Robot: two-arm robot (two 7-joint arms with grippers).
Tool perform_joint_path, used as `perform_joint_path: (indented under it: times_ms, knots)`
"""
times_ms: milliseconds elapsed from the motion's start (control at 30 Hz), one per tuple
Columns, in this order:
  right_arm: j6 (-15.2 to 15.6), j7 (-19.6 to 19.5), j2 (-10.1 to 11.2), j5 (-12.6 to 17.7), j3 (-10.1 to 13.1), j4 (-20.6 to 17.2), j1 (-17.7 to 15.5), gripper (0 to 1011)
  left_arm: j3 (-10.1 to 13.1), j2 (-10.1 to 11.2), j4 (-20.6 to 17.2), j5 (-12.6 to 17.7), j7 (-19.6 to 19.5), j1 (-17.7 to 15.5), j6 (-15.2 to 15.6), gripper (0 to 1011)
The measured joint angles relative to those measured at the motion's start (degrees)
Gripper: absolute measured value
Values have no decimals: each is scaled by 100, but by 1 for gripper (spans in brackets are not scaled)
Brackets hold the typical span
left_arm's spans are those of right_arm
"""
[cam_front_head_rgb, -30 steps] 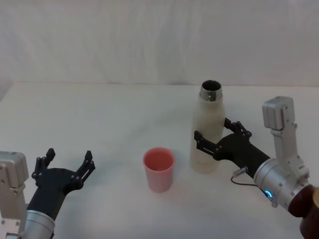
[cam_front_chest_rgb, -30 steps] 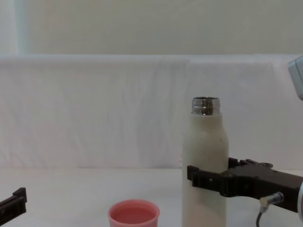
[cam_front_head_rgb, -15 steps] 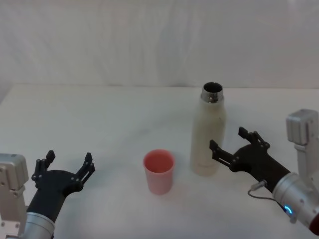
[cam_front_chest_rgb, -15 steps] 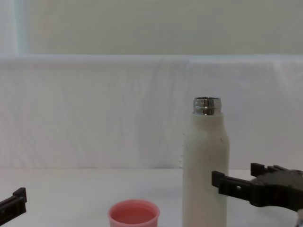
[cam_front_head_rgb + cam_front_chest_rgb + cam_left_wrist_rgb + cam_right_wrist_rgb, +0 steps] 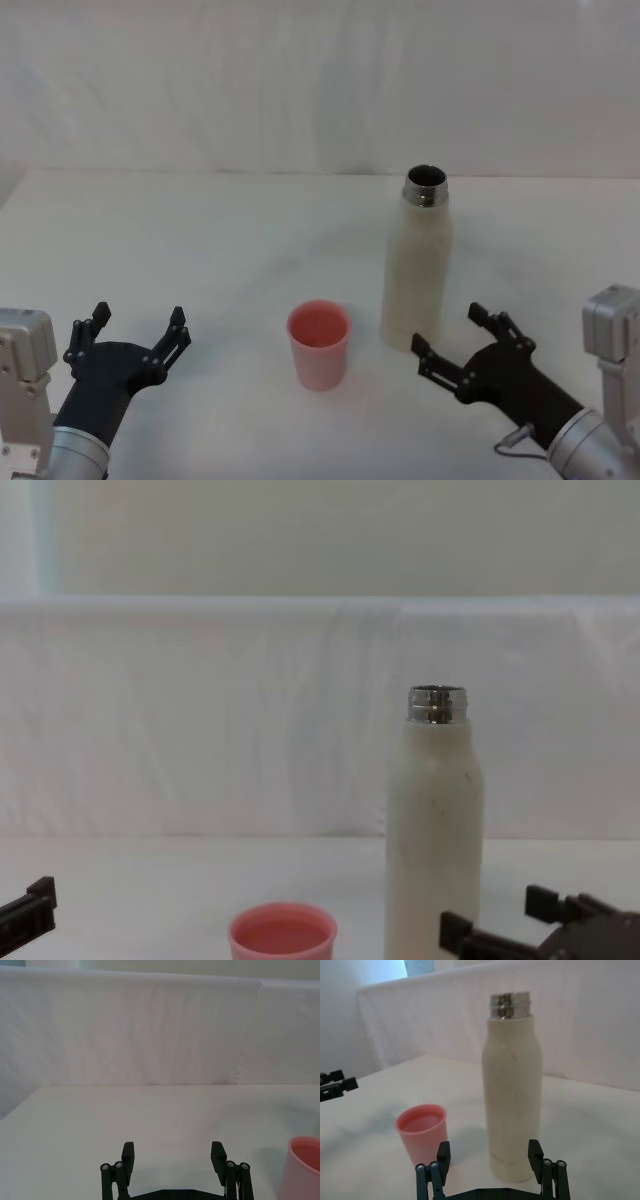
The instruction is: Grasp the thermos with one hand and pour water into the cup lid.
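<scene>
The bench is a wide white surface whose far edge meets a white draped backdrop. Open bench stretches on the left and far side. The bottle stands upright right of centre, uncapped, its steel neck at the top. The pink cup stands upright to the bottle's left and a little nearer, close beside it but apart, with a strip of bare bench between them. In the chest view the bottle rises well above the cup.

The right tool lies low over the bench, near and just right of the bottle's base, pointing toward it. Its two fingers are spread apart with nothing between them, and they are clear of the bottle. From the right wrist view the spread fingertips frame the lower part of the bottle, with the cup off to one side. The right arm comes in from the near right corner.

The left tool rests at the near left, well apart from the cup, fingers likewise spread and empty. Its wrist view shows the fingertips over bare bench, the cup's edge at the side.
</scene>
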Motion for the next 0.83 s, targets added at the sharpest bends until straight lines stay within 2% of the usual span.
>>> perform_joint_path:
  times_ms: [367, 833]
  knots:
    - [-170, 93, -215, -4, -251, 357, 125, 1001, 0, 0, 0, 0, 0, 0, 0, 1001]
    - [-163, 91, -199, -5, -231, 335, 120, 1001, 0, 0, 0, 0, 0, 0, 0, 1001]
